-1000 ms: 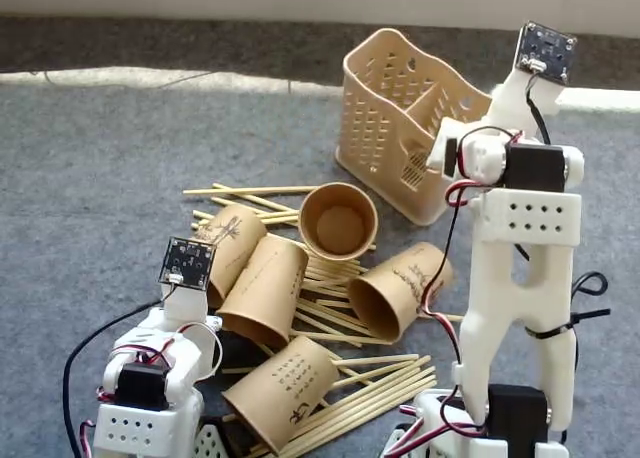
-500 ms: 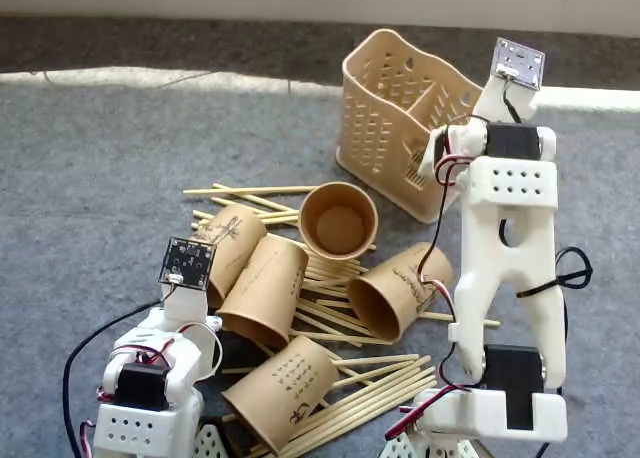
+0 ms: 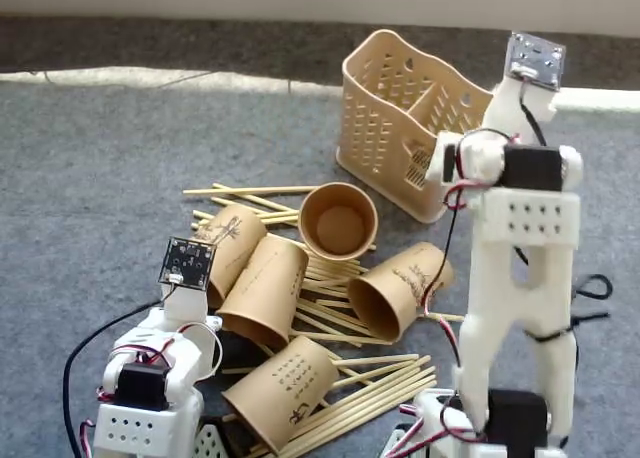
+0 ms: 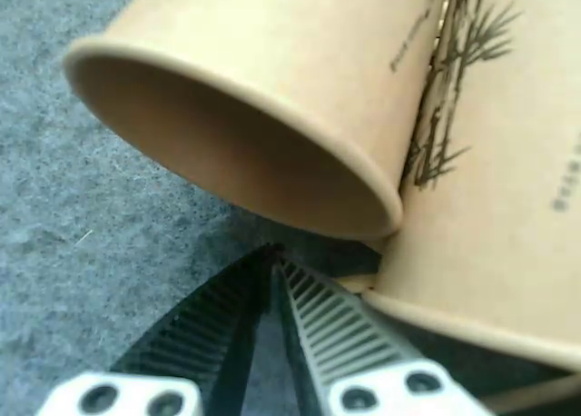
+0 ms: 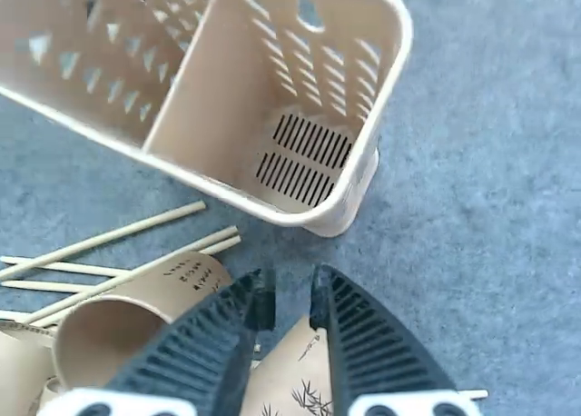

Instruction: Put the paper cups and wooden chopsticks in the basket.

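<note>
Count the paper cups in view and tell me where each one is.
5, none in the basket. Middle cup, mouth toward camera; left cup and neighbour cup lying side by side; right cup on its side; front cup across chopsticks. None seems hidden.

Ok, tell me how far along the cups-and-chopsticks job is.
Done: nothing; the basket looks bare inside. In hand: nothing; the left hand is shut beside lying cups, the right hand slightly open near the basket, both empty. Left: five cups and the chopsticks, on the carpet.
</note>
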Controlling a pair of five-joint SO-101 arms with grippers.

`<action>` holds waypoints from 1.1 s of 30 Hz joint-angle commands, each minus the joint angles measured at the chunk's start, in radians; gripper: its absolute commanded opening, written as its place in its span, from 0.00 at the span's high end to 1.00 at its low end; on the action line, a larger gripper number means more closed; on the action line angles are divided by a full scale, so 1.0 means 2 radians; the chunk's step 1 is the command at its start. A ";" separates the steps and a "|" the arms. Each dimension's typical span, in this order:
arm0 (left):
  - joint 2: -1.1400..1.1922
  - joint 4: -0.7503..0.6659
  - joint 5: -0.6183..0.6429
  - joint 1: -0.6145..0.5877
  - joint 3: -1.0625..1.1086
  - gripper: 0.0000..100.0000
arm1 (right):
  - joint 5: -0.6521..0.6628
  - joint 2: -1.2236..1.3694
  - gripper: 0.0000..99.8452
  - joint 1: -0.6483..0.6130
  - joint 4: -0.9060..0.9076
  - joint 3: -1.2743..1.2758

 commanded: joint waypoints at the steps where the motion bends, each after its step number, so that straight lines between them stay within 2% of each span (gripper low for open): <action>1: -0.003 0.002 -0.005 0.005 0.010 0.99 | 0.008 -0.064 0.92 -0.002 0.000 -0.009; 8: -0.003 0.002 -0.005 0.005 0.010 0.99 | 0.085 -0.079 0.92 -0.060 -0.057 -0.009; 19: -0.003 0.002 -0.005 0.005 0.010 0.99 | 0.220 0.004 0.90 -0.132 -0.161 -0.009; 24: -0.003 0.002 -0.005 0.005 0.010 0.99 | 0.228 0.046 0.77 -0.133 -0.187 -0.012; 33: -0.003 0.002 -0.005 0.005 0.010 0.99 | 0.229 0.113 0.77 -0.136 -0.251 -0.012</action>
